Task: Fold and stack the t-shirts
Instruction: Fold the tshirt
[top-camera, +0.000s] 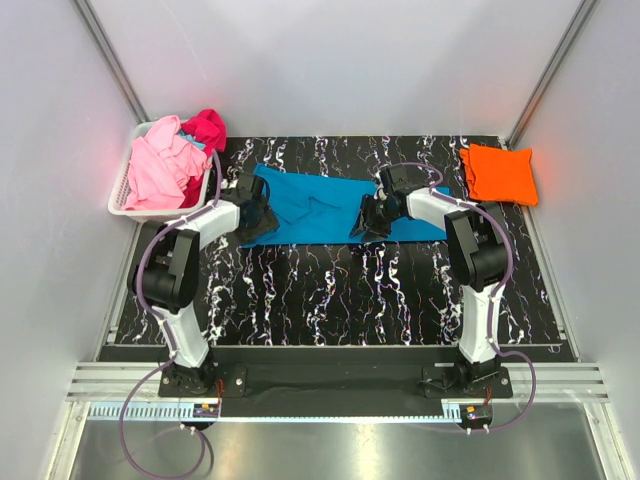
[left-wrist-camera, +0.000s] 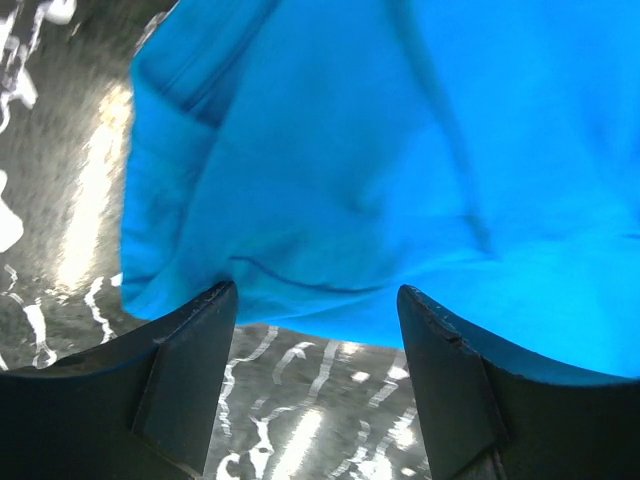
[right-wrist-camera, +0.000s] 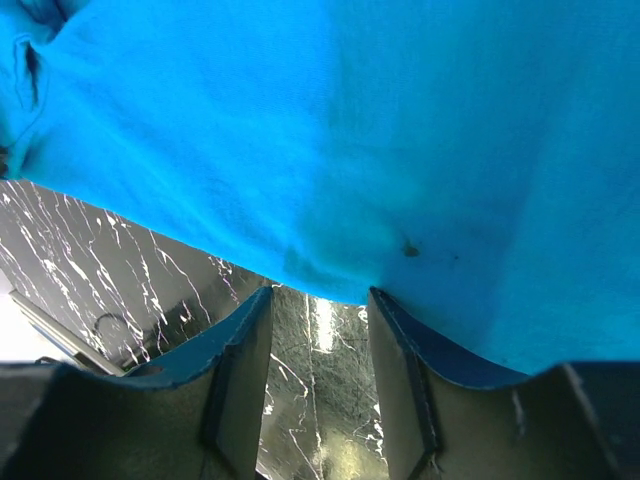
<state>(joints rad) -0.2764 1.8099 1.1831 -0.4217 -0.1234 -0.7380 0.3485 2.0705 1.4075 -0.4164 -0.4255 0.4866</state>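
A turquoise-blue t-shirt (top-camera: 320, 203) lies flat across the middle of the black marbled table, as a wide strip. My left gripper (top-camera: 262, 222) sits at the near-left edge of this t-shirt. In the left wrist view it (left-wrist-camera: 315, 290) is open, its fingertips at the cloth's hem (left-wrist-camera: 300, 285) and bare table between them. My right gripper (top-camera: 368, 222) is at the t-shirt's near edge, further right. The right wrist view shows it (right-wrist-camera: 320, 292) open too, its tips touching the blue edge (right-wrist-camera: 330, 270) and nothing between the fingers. A folded orange t-shirt (top-camera: 498, 173) rests at the far right.
A white slatted basket (top-camera: 122, 190) stands at the far left and holds a light pink t-shirt (top-camera: 160, 165) and a magenta one (top-camera: 207, 128). White walls with metal rails enclose the table. The marbled tabletop (top-camera: 330, 290) stretches between the blue t-shirt and the arm bases.
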